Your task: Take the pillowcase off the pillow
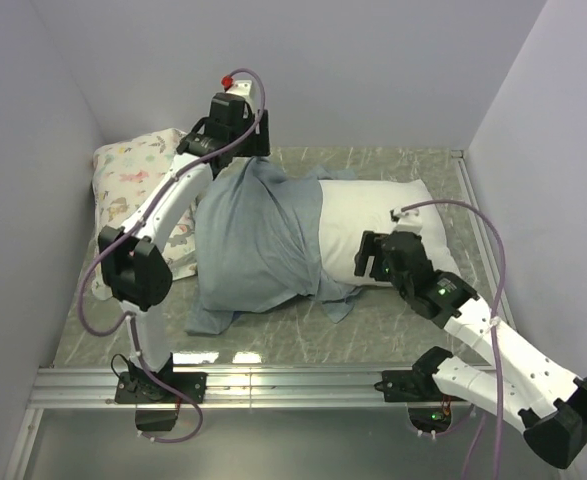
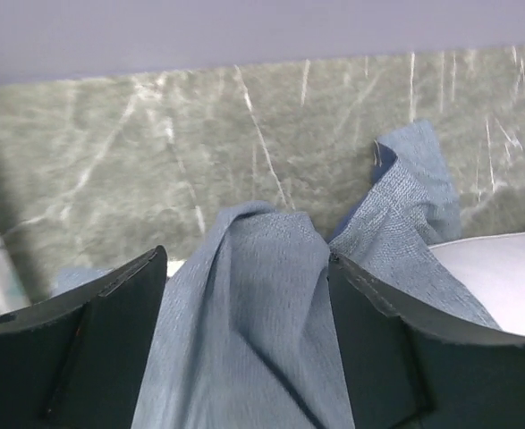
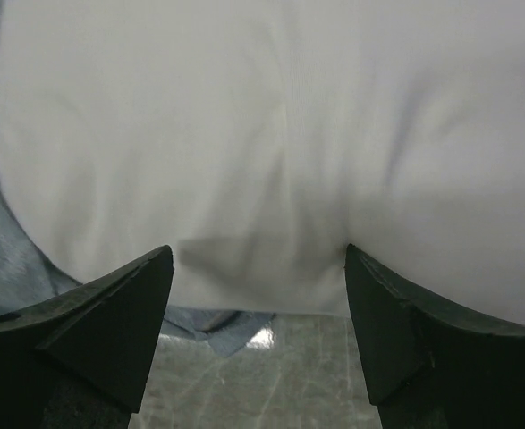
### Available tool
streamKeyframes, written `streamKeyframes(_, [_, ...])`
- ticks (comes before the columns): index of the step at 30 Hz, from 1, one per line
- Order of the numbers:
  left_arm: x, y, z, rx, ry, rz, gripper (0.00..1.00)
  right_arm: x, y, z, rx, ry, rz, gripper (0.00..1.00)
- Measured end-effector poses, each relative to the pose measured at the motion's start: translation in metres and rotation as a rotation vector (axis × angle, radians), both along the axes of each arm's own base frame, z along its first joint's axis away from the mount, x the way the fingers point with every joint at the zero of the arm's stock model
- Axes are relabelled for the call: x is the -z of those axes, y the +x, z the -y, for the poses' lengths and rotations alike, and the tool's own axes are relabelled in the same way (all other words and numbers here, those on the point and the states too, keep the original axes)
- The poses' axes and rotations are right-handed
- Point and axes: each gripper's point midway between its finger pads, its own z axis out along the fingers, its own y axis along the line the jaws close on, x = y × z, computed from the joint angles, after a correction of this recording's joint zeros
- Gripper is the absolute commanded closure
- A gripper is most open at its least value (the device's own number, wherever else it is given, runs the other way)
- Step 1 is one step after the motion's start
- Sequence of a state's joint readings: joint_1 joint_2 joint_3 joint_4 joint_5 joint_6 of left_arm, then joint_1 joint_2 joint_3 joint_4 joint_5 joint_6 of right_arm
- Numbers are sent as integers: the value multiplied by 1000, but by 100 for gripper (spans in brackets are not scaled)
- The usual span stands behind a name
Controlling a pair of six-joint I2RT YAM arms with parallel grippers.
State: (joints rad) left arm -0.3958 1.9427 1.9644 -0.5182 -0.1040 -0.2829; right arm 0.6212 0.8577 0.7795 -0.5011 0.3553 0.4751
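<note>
The grey-green marbled table (image 1: 393,330) runs under both arms. The pillowcase (image 1: 253,240) lies bunched on it with its paler grey-blue face showing. It covers the end of the pillow (image 1: 373,215) nearer the left gripper (image 2: 244,259). That gripper's fingers (image 2: 110,340) are spread wide, with a raised ridge of the blue cloth running between them, and bare table lies ahead of them. The plain white half of the pillow sticks out of the case toward the right gripper (image 3: 259,250). Its jaws are also spread apart, with the pillow's near edge right in front of the fingertips and a scrap of blue cloth below. A floral pillow (image 1: 138,170) sits to the left of the left gripper, partly under that arm, just beside the case. A purple cable (image 1: 473,215) loops above the right wrist.
</note>
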Motion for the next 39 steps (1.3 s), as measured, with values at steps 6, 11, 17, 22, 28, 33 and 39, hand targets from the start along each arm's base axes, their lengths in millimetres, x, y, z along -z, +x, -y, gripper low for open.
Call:
streamKeyframes(6, [-49,-60,-2,-59,14,103,21,45,-23,-11,-34,-52,-96,14])
streamKeyframes(11, [-43,-163,9,-9,-52,145,20,77,-25,-23,-20,-73,-155,15])
streamKeyframes(17, [35,-245,4,21,-81,43,20,85,-15,-26,37,-67,-142,78])
streamKeyframes(22, [92,-281,1,26,-63,-58,18,72,-7,-28,66,-51,-106,100])
streamKeyframes(28, [100,-300,13,39,-93,-76,15,47,1,-30,70,-46,-74,100])
streamKeyframes(33, [112,-301,17,9,-73,-90,15,18,6,-34,59,-40,-43,100])
streamKeyframes(39, [125,-293,7,-82,79,-84,78,-18,7,-34,31,-47,-9,100])
